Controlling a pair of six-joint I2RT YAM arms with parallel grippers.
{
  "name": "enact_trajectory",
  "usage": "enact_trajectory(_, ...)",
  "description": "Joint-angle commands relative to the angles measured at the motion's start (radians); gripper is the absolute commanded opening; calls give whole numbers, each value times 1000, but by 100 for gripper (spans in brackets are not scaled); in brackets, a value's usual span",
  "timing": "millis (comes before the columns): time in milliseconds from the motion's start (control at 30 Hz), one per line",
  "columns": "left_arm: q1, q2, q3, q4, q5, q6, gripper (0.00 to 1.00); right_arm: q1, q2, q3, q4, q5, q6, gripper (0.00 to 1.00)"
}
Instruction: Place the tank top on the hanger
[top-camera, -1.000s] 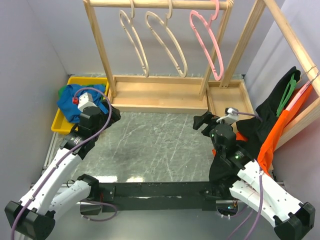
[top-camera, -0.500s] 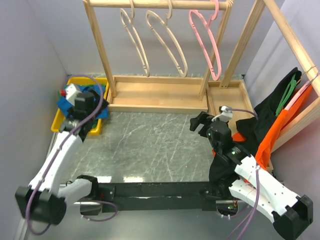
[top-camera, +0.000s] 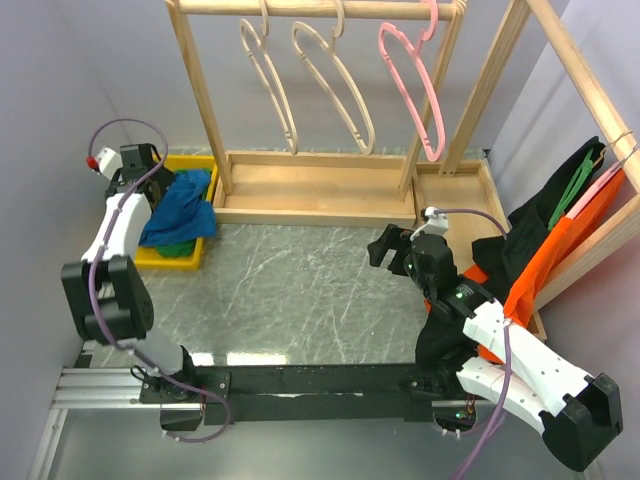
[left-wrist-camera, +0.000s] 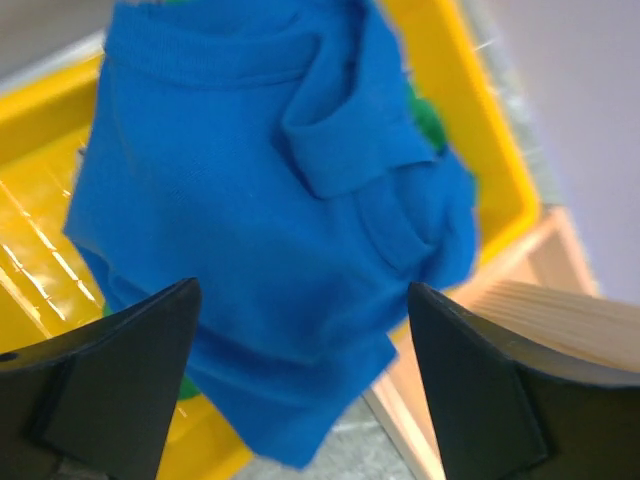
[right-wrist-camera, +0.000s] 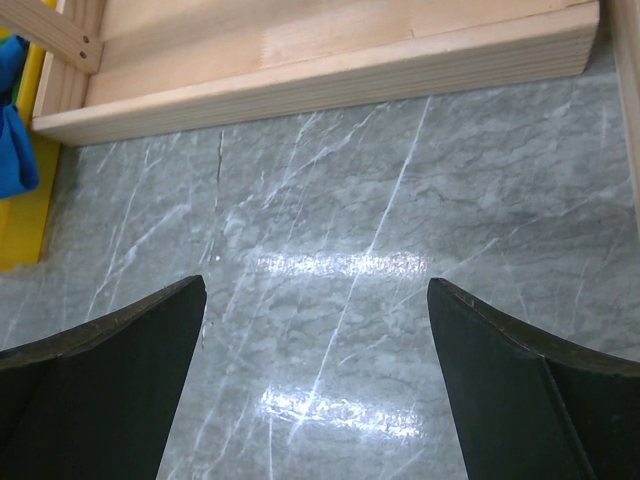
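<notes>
Bright, even light; shadows soft. White glare streaks on marble tabletop (right-wrist-camera: 335, 265) just below rack base (right-wrist-camera: 320, 70). Left gripper (left-wrist-camera: 302, 290) blurred close to lens.

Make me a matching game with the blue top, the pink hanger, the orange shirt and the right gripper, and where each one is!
Things:
1. royal-blue fabric tank top
2. thin pink hanger
3. orange shirt
4. right gripper

Places:
A. over the grey marble tabletop
B. hanging on the wooden rail
C. in the yellow plastic bin
D. far right, beside black cloth

Pairs: 1-C, 2-B, 3-D, 4-A.
</notes>
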Motion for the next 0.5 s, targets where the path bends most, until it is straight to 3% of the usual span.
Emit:
enact_trajectory(0, 11, 105, 52, 10, 71, -24, 87, -4, 2, 40, 13, -26, -15, 100)
enact_trajectory(200, 11, 204, 47, 42, 107, -29, 70, -4, 11, 51, 11, -60, -27, 98)
enact_trajectory(300, 19, 193, 18, 76, 120, -17, 54, -6, 4, 46, 10, -71, -27, 98)
enact_trajectory(333, 31, 178, 7, 82, 127, -17, 42, -3, -1, 48, 5, -72, -29, 98)
enact_trajectory(467, 56, 129, 6, 99, 165, 5, 9, -4, -10, 52, 3, -71, -32, 98)
